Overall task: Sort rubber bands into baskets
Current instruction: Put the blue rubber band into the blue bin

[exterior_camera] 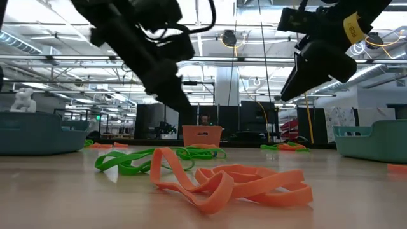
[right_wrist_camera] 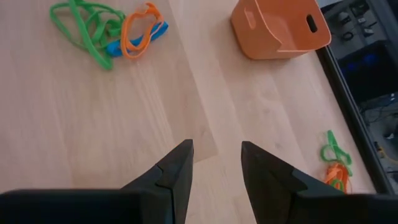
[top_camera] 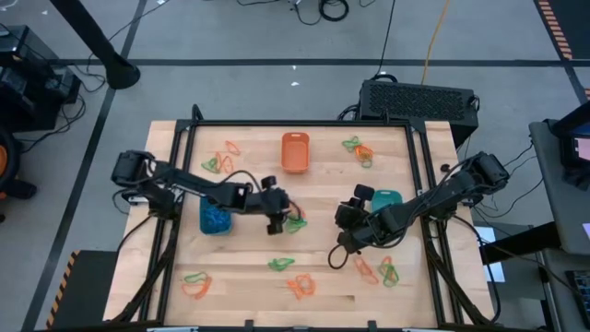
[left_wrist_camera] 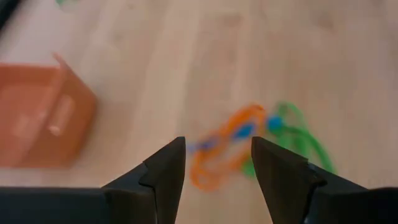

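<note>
Although a heap of blue bands already sits in the blue basket (top_camera: 215, 219) at centre-left, I judge the sorting far from done: rubber bands (top_camera: 292, 222) in green, orange and blue lie tangled mid-tabletop, with more clusters at the far left (top_camera: 221, 160), far right (top_camera: 359, 151), near left (top_camera: 195, 284), near centre (top_camera: 300, 284) and near right (top_camera: 378, 270). I see nothing in the orange basket (top_camera: 294, 152) at far centre, nor in the teal basket (top_camera: 384, 198) right of centre. My left end effector (left_wrist_camera: 217, 163) hangs just over the central tangle, fingers spread, holding nothing. My right end effector (right_wrist_camera: 216, 160) hovers over bare tabletop (top_camera: 323, 256) near the teal basket, fingers parted and empty.
</note>
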### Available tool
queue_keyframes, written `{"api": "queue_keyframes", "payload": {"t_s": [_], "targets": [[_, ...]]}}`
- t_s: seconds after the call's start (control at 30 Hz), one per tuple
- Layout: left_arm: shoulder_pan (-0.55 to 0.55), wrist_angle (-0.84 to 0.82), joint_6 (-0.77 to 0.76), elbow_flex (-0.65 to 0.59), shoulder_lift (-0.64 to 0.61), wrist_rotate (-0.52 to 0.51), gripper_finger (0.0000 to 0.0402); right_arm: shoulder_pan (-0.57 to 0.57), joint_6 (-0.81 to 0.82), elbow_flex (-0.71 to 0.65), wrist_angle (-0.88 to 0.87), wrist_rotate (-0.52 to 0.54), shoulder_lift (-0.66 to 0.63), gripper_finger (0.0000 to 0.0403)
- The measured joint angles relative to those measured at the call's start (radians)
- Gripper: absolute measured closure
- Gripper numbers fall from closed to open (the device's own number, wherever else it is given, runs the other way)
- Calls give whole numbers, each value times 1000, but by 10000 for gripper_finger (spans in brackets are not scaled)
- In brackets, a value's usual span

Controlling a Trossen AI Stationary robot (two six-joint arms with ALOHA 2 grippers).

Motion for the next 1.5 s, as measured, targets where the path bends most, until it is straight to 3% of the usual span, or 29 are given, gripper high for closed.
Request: {"api": "queue_keyframes", "payload": {"t_s": [0.43, 0.77, 1.17, 1.5], "targets": [[135, 52, 65, 14, 54, 28, 211, -53, -111, 0, 9, 8, 0, 275], [137, 92, 90, 16, 152, 50, 241, -53, -105, 0, 12, 2, 0, 275], [94, 44, 82, 15, 149, 25, 242, -53, -106, 0, 29, 3, 0, 275], [63, 110, 80, 14, 209, 17, 243, -53, -142, 0, 69, 3, 0, 275]]}}
